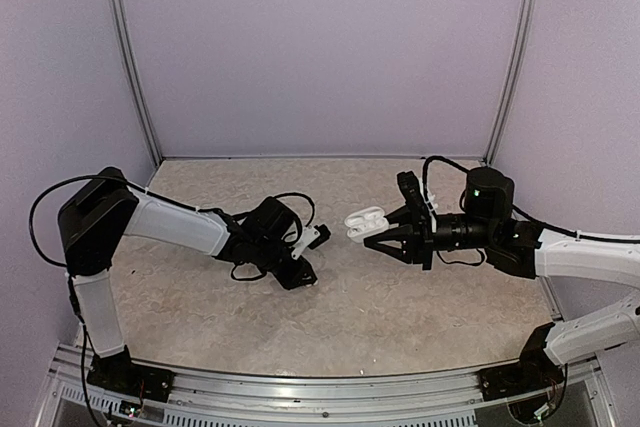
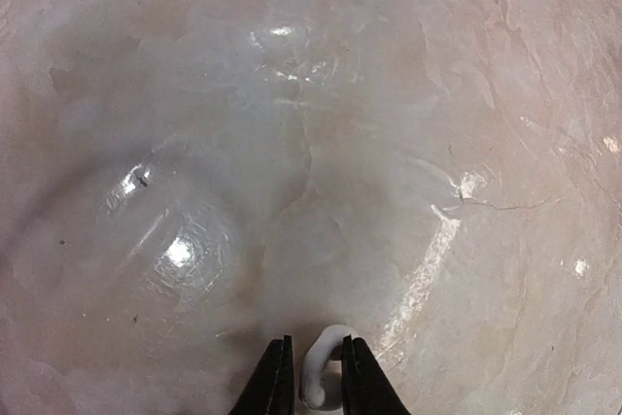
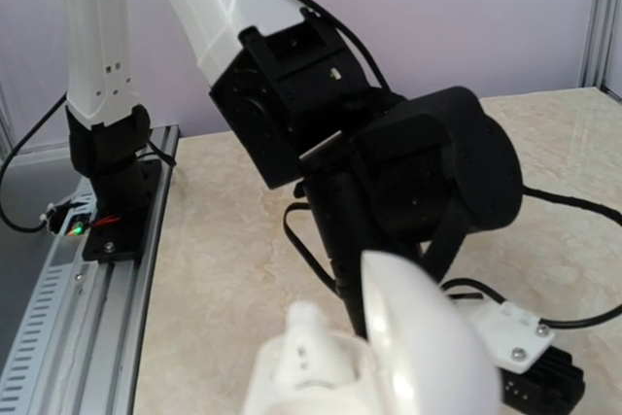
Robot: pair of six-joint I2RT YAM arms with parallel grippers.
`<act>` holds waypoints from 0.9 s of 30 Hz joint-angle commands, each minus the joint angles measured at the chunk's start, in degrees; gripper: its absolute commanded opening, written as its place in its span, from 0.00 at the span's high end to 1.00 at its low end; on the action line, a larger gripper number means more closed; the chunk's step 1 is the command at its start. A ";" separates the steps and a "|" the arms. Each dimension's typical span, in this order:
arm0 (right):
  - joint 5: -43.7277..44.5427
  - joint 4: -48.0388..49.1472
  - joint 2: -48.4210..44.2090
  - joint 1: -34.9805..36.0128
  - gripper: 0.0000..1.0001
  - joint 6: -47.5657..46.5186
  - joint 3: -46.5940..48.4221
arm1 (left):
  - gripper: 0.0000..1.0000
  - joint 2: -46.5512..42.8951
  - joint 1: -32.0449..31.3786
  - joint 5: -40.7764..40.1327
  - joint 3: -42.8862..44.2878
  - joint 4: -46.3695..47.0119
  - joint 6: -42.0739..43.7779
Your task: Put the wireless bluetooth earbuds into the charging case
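A white earbud (image 2: 312, 380) lies on the table between my left gripper's (image 2: 317, 342) black fingers, which are pinched narrowly around it. In the top view the left gripper (image 1: 303, 275) points down at the table, left of centre. My right gripper (image 1: 378, 235) hovers above the table's middle, shut on the white charging case (image 1: 365, 222). The case (image 3: 292, 376) stands open, its lid (image 3: 428, 347) up on the far side. Another earbud (image 3: 309, 332) sits in a socket. The right fingers are hidden in the right wrist view.
The marbled beige table (image 1: 330, 317) is walled by lilac panels on three sides. A metal rail (image 3: 87, 337) runs along the near edge by the arm bases. The left arm's black wrist (image 3: 389, 172) fills the middle of the right wrist view, close to the case.
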 commanded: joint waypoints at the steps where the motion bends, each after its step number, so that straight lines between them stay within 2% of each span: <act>1: 0.15 -0.29 -0.60 -0.43 1.00 -0.36 -0.41 | 0.83 -0.33 -0.66 -0.93 -0.57 -3.60 0.75; 12: 0.06 -0.19 -0.51 -0.38 1.00 -0.34 -0.40 | 0.99 -5.52 -0.66 1.04 -1.47 -1.54 0.67; 17: 0.32 -0.28 -0.39 -0.36 1.00 -0.36 -0.40 | 1.00 -9.58 -0.73 1.09 -2.05 -1.38 0.63; 23: -0.77 -0.52 0.45 -0.42 1.00 -2.16 -0.28 | 1.00 -21.77 -0.93 -2.87 -2.64 -1.11 0.00; 27: -4.10 0.60 0.62 -0.29 1.00 -2.99 -0.30 | 1.00 -30.59 -1.97 -2.09 -4.39 0.53 0.86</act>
